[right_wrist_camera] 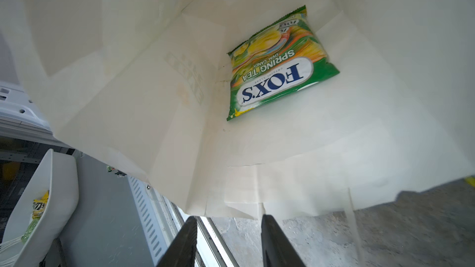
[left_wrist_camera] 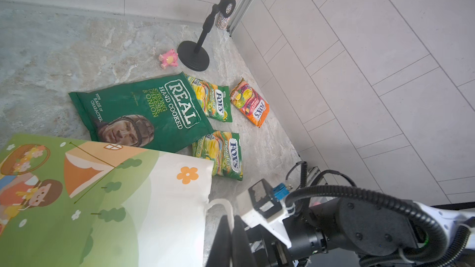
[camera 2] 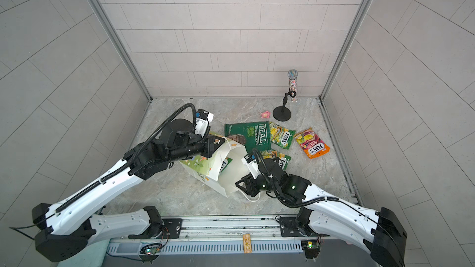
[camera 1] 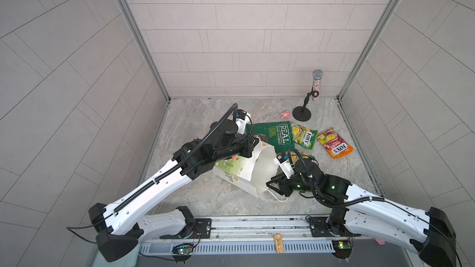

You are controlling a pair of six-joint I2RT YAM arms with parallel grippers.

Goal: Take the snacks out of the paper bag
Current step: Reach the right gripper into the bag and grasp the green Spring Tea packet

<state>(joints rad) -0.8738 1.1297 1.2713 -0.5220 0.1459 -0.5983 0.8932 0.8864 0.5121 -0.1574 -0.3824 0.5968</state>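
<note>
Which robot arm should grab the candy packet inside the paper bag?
Right. The right gripper is open, empty and aimed into the paper bag at the FOX'S packet. The left gripper is shut on the bag's cord handle.

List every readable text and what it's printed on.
"REAL HAND COOKED STRONG CHEESE & ONION", "WITH BAGS OF CHARACTER.": chips bag
"FOX'S SPRING TEA": green packet, second green packet
"FOX'S FRUITS": orange packet
"FOX'S CRYSTAL CLEAR SPRING TEA OVAL CANDY": inner packet in the paper bag
Lettering on the paper bag: unreadable.
</note>
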